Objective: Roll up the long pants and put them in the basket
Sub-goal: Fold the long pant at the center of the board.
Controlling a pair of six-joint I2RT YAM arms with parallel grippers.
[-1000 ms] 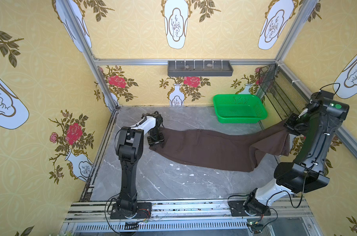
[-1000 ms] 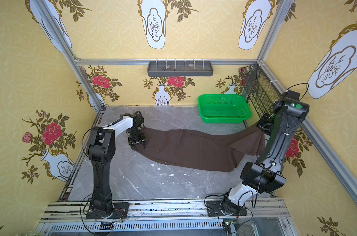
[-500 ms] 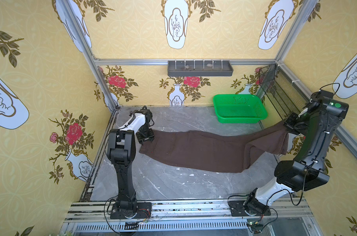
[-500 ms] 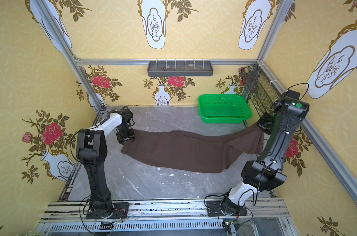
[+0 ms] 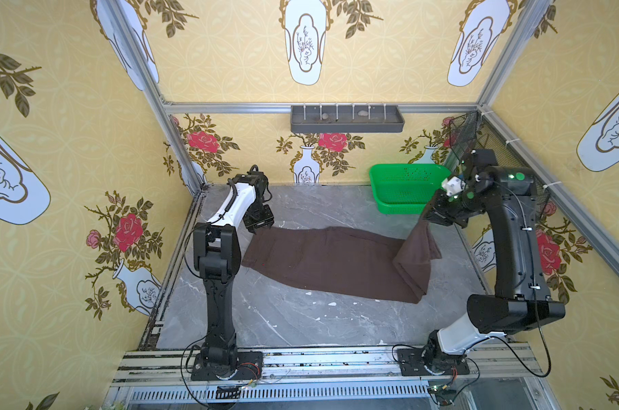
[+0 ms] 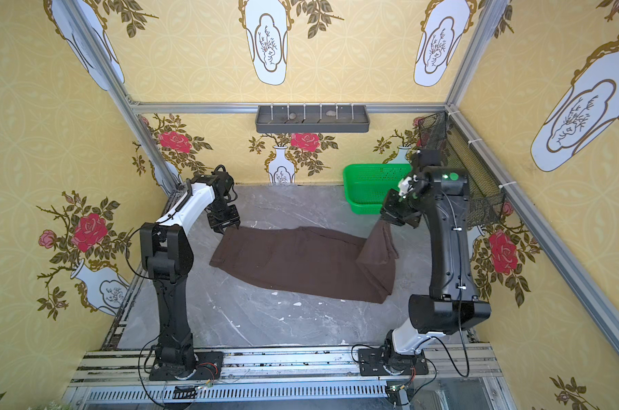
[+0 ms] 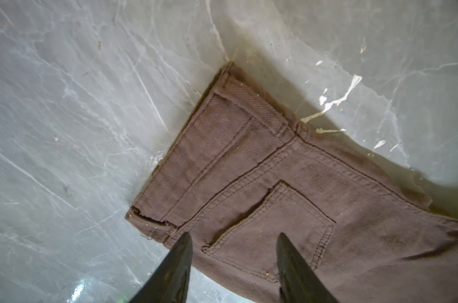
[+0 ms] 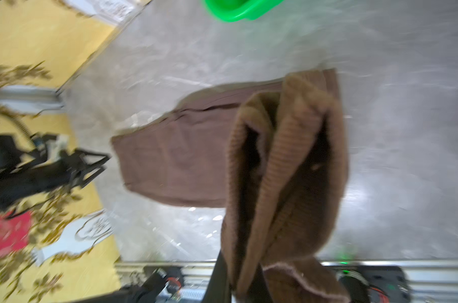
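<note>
Left wrist view: the waistband end of the long pants [image 7: 248, 162] lies flat right under the left gripper [image 7: 233, 234], whose jaws stand half apart and hold nothing.
In both top views the trousers' long axis runs side to side across the middle of the table [image 5: 300, 319]. The waistband sits on the left side of the table. The leg end is lifted off the surface by the right edge, just in front of the green basket [image 5: 400, 191], and is pinched in the closed right gripper [image 5: 431, 217]. A roll would probably travel along that axis, and each arm is nearest its own end.
</note>
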